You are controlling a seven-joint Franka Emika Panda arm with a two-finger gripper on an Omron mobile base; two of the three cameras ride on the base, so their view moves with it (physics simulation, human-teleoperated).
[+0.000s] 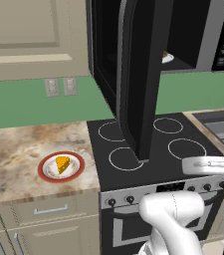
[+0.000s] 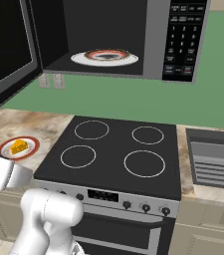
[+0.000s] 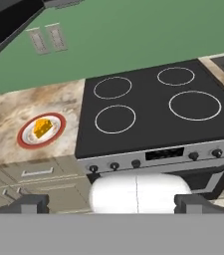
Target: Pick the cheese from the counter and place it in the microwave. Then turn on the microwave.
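Observation:
The cheese [image 1: 62,164] is a small orange wedge lying on a round white plate with a red rim [image 1: 49,174], on the marbled counter [image 1: 14,149] left of the stove. It also appears as the cheese [image 2: 19,146] and the cheese [image 3: 43,127]. The black microwave [image 2: 153,35] hangs above the stove, its door [image 1: 138,74] swung wide open. My gripper [image 3: 114,203] is open and holds nothing. It hovers in front of the stove's front edge, well apart from the cheese, which lies ahead and to its left.
A black glass stovetop [image 2: 113,149] with four white rings lies below the microwave. Inside the microwave sits a red-rimmed plate [image 2: 105,56] on the turntable. The button panel [image 2: 183,40] is on its right. A sink [image 2: 213,159] lies at the right. Wall outlets [image 1: 61,86] are on the green backsplash.

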